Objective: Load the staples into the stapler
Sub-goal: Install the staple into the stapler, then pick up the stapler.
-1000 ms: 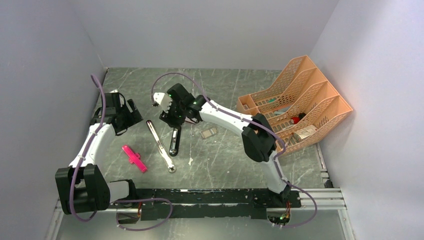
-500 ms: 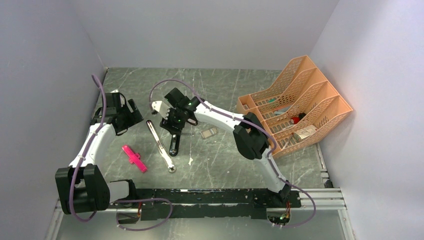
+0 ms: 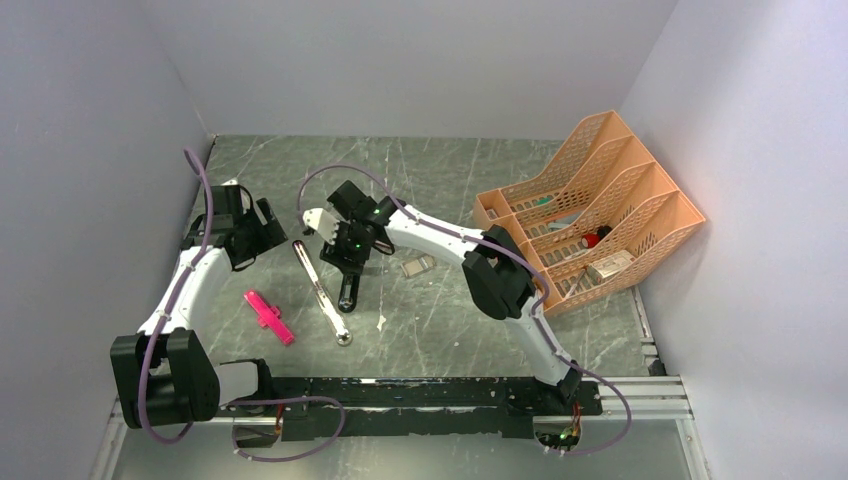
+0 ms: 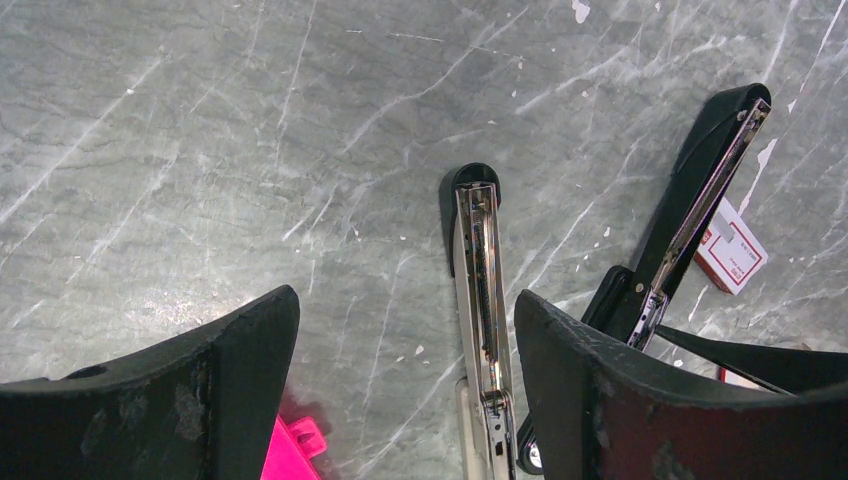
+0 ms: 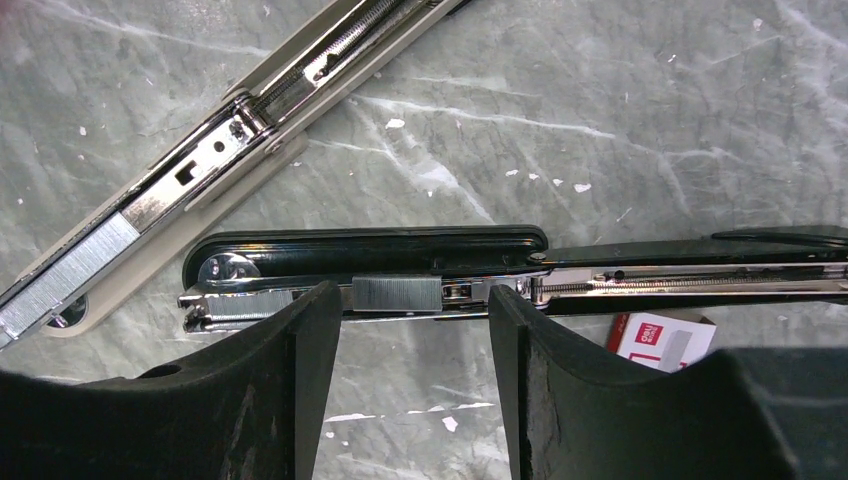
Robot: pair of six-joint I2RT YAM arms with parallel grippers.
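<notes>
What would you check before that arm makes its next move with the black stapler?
1. The stapler lies open, its rail exposed: ok.
2. The staples sit in the rail: ok.
3. Staples lying fully flat: cannot tell.
4. The right gripper open, not pinching them: ok.
5. The left gripper open, away from the stapler: ok.

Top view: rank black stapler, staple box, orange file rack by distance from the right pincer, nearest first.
1. Black stapler, directly beneath the right pincer.
2. Staple box, a little to its right.
3. Orange file rack, at the far right edge.
</notes>
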